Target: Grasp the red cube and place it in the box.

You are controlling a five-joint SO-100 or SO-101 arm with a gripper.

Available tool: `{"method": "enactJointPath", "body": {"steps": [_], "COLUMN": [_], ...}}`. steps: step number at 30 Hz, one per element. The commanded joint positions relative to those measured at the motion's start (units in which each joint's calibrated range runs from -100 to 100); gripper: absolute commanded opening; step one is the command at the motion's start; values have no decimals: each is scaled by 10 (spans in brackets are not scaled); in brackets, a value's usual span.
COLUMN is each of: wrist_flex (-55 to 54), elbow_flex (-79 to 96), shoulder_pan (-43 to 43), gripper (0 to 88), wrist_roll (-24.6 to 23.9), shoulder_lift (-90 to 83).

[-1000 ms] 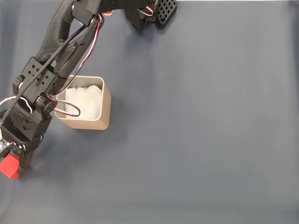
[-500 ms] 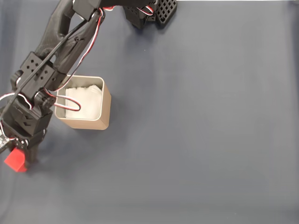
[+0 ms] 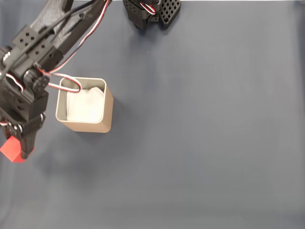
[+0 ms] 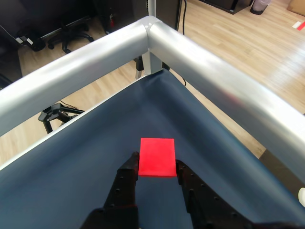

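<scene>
Fixed view: the arm covers part of the red cube, left of the box. Bright and matte, it sits pinched in the gripper.

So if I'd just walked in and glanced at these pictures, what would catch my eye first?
Probably the red cube, the one bright thing on the dark blue cloth; in the wrist view it sits pinched between the black fingers of the gripper. In the fixed view the gripper holds it at the far left edge, just left of and below the tan box with its white lining. The wrist view also shows the table's shiny silver rail meeting at a corner.
</scene>
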Motion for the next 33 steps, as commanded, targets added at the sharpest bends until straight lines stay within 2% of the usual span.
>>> {"method": "enactJointPath", "body": {"steps": [1, 12, 33], "wrist_flex": [35, 79, 55], "elbow_flex": [-14, 40, 402], "shoulder_pan": [-8, -24, -43], "gripper": [9, 5, 1], "wrist_roll": [-5, -7, 6], "shoulder_lift": [-82, -196, -524]}}
